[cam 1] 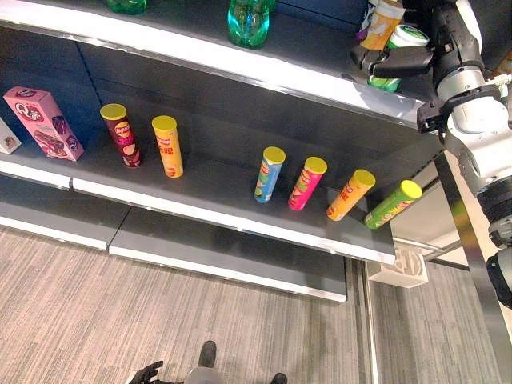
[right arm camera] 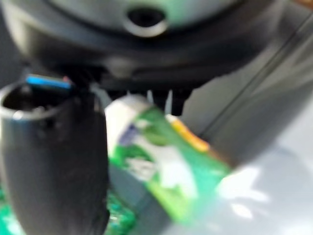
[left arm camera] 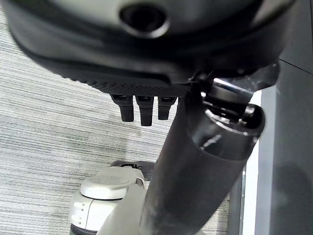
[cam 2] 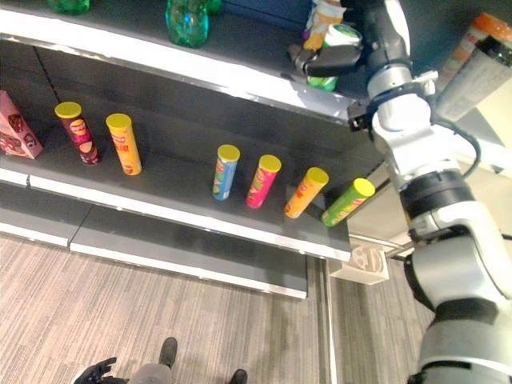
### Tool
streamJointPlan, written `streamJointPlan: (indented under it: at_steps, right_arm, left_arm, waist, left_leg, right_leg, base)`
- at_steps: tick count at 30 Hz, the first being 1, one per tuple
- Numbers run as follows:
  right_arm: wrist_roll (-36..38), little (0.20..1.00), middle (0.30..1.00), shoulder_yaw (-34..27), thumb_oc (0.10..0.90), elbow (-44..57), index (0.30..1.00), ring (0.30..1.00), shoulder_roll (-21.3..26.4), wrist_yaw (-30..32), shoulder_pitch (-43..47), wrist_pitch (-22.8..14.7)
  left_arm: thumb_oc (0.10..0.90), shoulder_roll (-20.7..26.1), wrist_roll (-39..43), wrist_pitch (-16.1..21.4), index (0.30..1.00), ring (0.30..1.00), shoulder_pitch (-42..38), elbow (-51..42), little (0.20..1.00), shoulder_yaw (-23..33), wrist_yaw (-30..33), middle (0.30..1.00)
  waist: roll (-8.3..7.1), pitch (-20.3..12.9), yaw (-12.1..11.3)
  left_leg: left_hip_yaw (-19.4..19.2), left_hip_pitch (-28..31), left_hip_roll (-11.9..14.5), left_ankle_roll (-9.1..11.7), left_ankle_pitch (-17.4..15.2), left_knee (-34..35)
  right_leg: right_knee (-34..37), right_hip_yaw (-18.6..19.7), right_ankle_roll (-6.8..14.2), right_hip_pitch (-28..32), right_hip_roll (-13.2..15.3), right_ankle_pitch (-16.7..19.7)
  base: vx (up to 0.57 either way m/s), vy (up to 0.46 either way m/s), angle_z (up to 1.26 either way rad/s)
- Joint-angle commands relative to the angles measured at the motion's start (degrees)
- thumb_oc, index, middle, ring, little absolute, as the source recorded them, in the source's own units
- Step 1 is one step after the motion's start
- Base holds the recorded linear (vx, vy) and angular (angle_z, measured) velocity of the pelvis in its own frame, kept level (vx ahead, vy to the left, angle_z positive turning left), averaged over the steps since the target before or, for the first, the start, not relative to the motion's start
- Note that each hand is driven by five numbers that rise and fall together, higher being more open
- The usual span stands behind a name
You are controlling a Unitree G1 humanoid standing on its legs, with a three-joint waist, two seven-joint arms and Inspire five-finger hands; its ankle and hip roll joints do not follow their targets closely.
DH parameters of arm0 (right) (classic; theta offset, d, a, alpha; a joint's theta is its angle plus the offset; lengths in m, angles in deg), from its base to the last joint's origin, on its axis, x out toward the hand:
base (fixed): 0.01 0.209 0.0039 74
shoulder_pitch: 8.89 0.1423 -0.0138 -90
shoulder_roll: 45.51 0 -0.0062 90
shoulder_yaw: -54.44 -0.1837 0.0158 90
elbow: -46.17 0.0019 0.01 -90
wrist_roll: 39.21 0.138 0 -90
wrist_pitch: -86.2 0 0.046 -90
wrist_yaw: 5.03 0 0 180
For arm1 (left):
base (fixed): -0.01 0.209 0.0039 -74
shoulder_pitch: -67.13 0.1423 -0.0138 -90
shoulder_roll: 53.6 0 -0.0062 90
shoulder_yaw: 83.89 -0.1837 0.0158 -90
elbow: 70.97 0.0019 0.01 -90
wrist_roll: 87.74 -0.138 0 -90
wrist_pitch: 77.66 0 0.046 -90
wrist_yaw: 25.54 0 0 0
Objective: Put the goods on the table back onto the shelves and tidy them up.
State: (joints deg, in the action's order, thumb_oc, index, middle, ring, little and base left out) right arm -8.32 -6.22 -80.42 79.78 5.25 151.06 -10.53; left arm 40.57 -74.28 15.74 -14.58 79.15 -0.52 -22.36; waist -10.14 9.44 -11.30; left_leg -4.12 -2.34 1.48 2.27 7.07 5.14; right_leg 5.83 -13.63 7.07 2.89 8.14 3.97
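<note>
Across the upper part of both eye views runs a dark shelving unit, its top shelf (cam 1: 240, 56) edged with a pale strip and its middle shelf (cam 1: 208, 180) below it, standing on a grey striped floor (cam 1: 160, 312). Up at the right end of the top shelf, the right hand (cam 1: 396, 62) reaches in from the raised right arm, its thumb and fingers spread open round a green-and-white container (cam 2: 342, 36) with a white lid. In the right wrist view that same container (right arm camera: 166, 166) sits tilted between the dark thumb and the fingers, though the blur makes it hard to say whether its base touches the shelf. Just beside it stands an orange-and-white bottle (cam 1: 382, 20), and further left a green bottle (cam 1: 248, 22).

Along the middle shelf lies a pink box (cam 1: 44, 122) at the left end, then six yellow-lidded tubes, all leaning and apart from one another: a maroon tube (cam 1: 122, 136), an orange-yellow tube (cam 1: 169, 147), a blue tube (cam 1: 269, 175), a pink tube (cam 1: 306, 184), an orange tube (cam 1: 350, 195) and a lime tube (cam 1: 392, 205).

Low near the floor, the left hand (left arm camera: 142, 105) hangs with its fingers straight and holding nothing.
</note>
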Motion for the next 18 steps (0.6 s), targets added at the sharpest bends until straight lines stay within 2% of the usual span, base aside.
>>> streamJointPlan:
  at_steps: [1, 6, 8, 11, 13, 14, 18]
  right_arm:
    - [2.8, 0.900, 0.900, -2.9, 0.800, 3.5, 0.900, 0.900, 6.9, 4.8, 6.4, -6.2]
    - [3.3, 0.900, 0.900, -4.3, 0.800, 5.5, 0.900, 0.900, 7.1, 4.7, 4.6, -6.3]
    - [5.2, 0.900, 0.900, -7.0, 0.800, 8.9, 0.900, 0.900, 7.4, 4.3, 1.8, -7.3]
    - [7.6, 0.900, 0.900, -12.8, 0.800, 16.3, 0.900, 0.900, 8.7, 4.8, -3.1, -10.0]
    - [7.7, 0.900, 0.900, -19.9, 0.800, 25.1, 0.900, 0.900, 9.4, 5.7, -9.0, -12.4]
    - [7.1, 0.900, 0.900, -25.6, 0.800, 31.5, 0.900, 0.900, 9.3, 6.0, -13.5, -14.4]
    - [6.7, 0.900, 0.900, -33.3, 0.800, 39.9, 0.900, 0.900, 8.1, 6.0, -20.2, -16.9]
  left_arm:
    - [0.800, 2.0, 0.2, 0.7, 0.900, 0.900, -1.8, 0.9, 0.900, -2.1, 0.7, 0.900]
    - [0.800, 1.8, -0.3, 0.4, 0.900, 0.900, -1.6, 0.8, 0.900, -2.0, 0.5, 0.900]
    - [0.800, 1.7, -1.0, 0.2, 0.900, 0.900, -1.6, 1.1, 0.900, -1.9, 0.4, 0.900]
    - [0.800, 1.2, -1.3, 0.0, 0.900, 0.900, -1.5, 0.7, 0.900, -1.5, 0.3, 0.900]
    - [0.800, 0.7, -2.4, -0.2, 0.900, 0.900, -1.1, 0.5, 0.900, -1.4, 0.1, 0.900]
    - [0.800, 0.2, -3.5, -0.4, 0.900, 0.900, -0.8, 0.6, 0.900, -1.2, -0.3, 0.900]
    - [0.800, -0.5, -4.6, -0.3, 0.900, 0.900, -0.9, 0.0, 0.900, -1.2, -0.7, 0.900]
  waist:
    - [-1.01, -0.6, -1.0]
    - [-0.16, -1.1, -0.5]
    - [0.52, -1.4, 0.1]
    - [1.84, -1.9, 1.5]
    - [3.19, -2.6, 3.0]
    - [4.53, -3.1, 4.4]
    - [6.38, -3.7, 6.7]
  left_leg:
    - [2.2, 2.2, 0.1, 1.7, -7.0, -0.1]
    - [2.2, 2.6, 0.1, 1.7, -7.2, -0.1]
    - [2.0, 3.1, 0.2, 1.8, -7.3, -0.1]
    - [1.6, 3.4, 0.4, 1.9, -7.6, -0.1]
    - [0.5, 3.8, 0.8, 2.0, -7.8, -0.1]
    - [-0.6, 4.5, 1.2, 2.2, -8.0, -0.1]
    - [-2.3, 5.0, 2.0, 2.5, -8.0, -0.1]
  right_leg:
    - [-0.9, -2.2, 3.6, 5.1, 0.2, -3.8]
    - [-0.9, -2.4, 3.5, 5.4, 0.3, -3.9]
    - [-0.9, -2.5, 3.5, 5.7, 0.3, -4.0]
    - [-0.8, -2.3, 3.5, 5.6, 0.3, -4.0]
    - [-0.8, -1.8, 3.5, 5.4, 0.4, -4.1]
    - [-0.8, -1.3, 3.5, 5.2, 0.3, -4.3]
    - [-0.8, -0.6, 3.5, 4.8, 0.3, -4.4]
  base:
    - [0.00, 0.000, 0.00]
    - [0.00, 0.000, 0.00]
    - [0.00, 0.000, 0.00]
    - [0.00, -0.007, -0.01]
    - [-0.01, -0.044, -0.20]
    - [0.00, -0.053, -0.27]
    - [-0.02, -0.044, -0.28]
